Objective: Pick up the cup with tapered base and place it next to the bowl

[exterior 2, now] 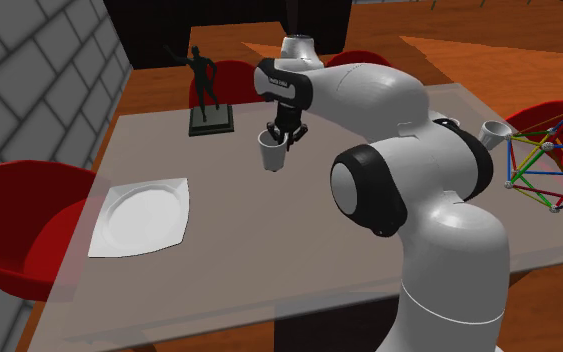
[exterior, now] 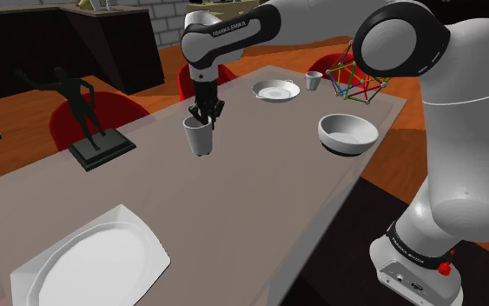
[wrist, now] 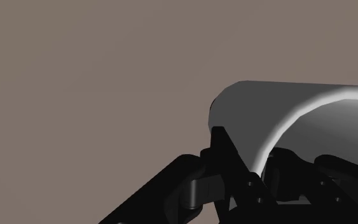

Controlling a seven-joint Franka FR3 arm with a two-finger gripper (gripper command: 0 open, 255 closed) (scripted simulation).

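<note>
A home dining room: in the shoulder view, a long grey-brown table (exterior: 260, 200) carries a white square plate (exterior: 95, 261) at seven o'clock, a bowl (exterior: 348, 133) at two and a dark figurine (exterior: 82, 109) at ten. Red chairs (exterior 2: 19, 225) ring it, over a wooden floor (exterior 2: 529, 40) and beside a grey brick wall (exterior 2: 29, 80).

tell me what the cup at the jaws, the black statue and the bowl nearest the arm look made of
cup: plain grey-white and matte, with no grain or gloss; could be ceramic or plastic, I can't tell which.
statue: uniform black with a faint sheen, maybe cast metal or resin.
bowl: white with soft highlights along the rim, so it looks like glazed ceramic, though that's a guess.
</note>
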